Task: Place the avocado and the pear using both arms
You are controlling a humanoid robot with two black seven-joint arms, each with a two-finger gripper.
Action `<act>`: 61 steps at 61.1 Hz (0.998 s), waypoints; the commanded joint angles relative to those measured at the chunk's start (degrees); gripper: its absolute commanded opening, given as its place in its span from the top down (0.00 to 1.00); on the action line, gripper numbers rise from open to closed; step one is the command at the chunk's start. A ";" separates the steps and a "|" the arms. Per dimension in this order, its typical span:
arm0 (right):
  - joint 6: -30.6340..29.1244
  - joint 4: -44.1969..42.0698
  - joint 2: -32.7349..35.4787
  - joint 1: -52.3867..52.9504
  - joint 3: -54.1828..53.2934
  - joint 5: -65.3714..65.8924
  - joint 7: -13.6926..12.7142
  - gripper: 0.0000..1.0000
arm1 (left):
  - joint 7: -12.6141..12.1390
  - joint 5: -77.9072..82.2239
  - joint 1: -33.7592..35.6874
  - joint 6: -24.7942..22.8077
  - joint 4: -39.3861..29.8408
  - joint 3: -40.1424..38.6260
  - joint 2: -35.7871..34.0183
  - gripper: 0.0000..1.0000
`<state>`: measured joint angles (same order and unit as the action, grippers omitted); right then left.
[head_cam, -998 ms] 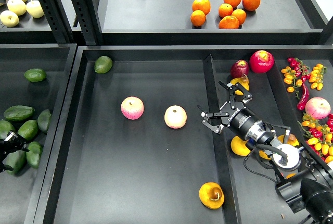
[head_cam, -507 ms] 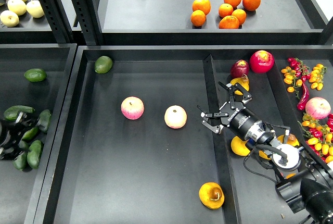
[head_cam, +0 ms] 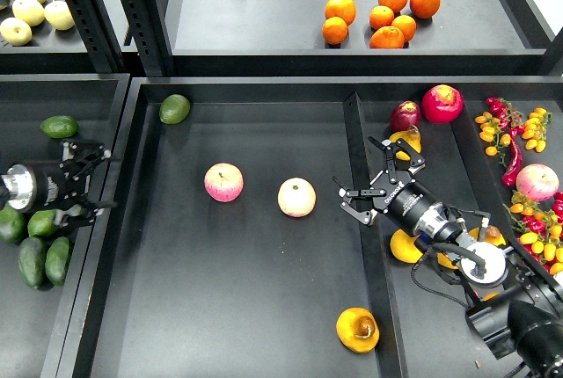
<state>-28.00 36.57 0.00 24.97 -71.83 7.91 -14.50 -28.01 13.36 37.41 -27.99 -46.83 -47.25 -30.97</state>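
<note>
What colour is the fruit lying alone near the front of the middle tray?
Golden yellow-orange with a brownish dimple: the pear, seen in the head view, the only one.

Tray (head_cam: 237, 308): matt black, smooth, looks like painted metal or plastic, can't tell which. Pear (head_cam: 357, 329) on it: waxy yellow-orange skin, faint sheen, brown rough patch. Two apples (head_cam: 223, 182) on tray: smooth, slightly glossy. Avocados (head_cam: 44, 246) left of tray: dull dark green skin. Right gripper (head_cam: 376, 178): black, hard, semi-matt w/ pale markings. Left gripper (head_cam: 86, 183) same finish.
</note>
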 commanded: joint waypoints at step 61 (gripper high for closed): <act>0.00 0.43 0.00 0.08 -0.95 0.00 -0.44 0.00 | 1.82 0.00 -16.84 -0.01 -9.06 -30.36 30.97 0.07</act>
<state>-28.00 36.85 0.00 25.06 -72.67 7.91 -14.70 -26.41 13.41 22.10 -28.00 -55.82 -75.27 -1.11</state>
